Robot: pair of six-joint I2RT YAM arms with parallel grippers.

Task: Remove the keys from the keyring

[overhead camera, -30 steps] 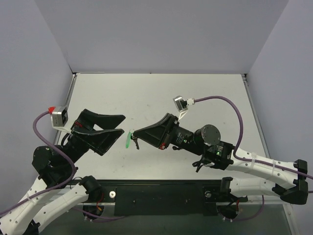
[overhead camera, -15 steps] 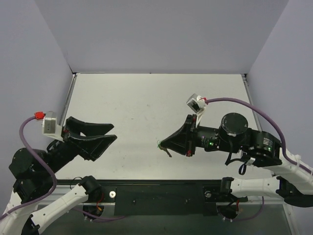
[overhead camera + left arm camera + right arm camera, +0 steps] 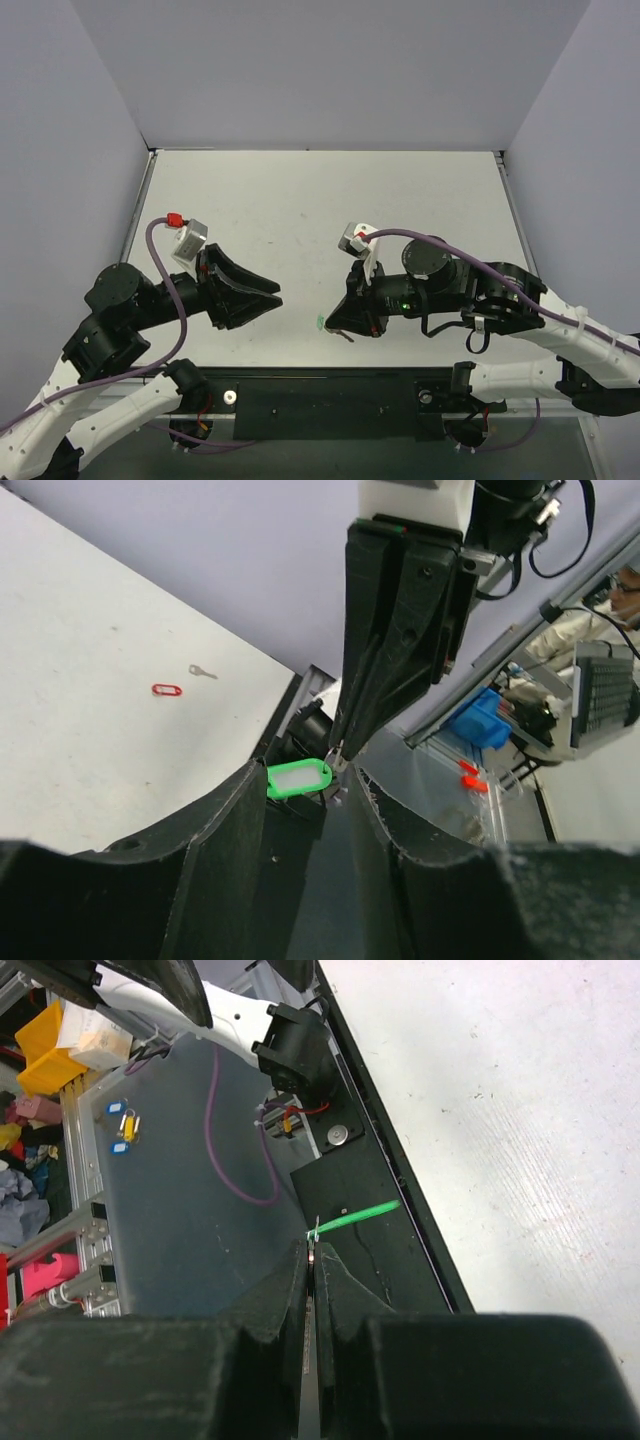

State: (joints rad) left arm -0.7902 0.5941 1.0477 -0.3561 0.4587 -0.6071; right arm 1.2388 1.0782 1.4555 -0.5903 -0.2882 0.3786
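Note:
The green fob of the keyring hangs at the tip of my right gripper, high above the table. In the right wrist view the gripper is shut on a thin metal bit at the fob's end, and the fob shows edge-on. My left gripper is open and points at the fob from the left, a short gap away. In the left wrist view the fob shows just beyond my open left gripper. A tiny silver key lies on the white table.
A red oval outline piece lies on the table next to the silver key. The black base plate runs along the table's near edge under both grippers. Grey walls stand at the left, back and right.
My left arm has swung in to the right, and its open gripper is now close to the fob. My right gripper has moved the fob slightly nearer and stays shut.

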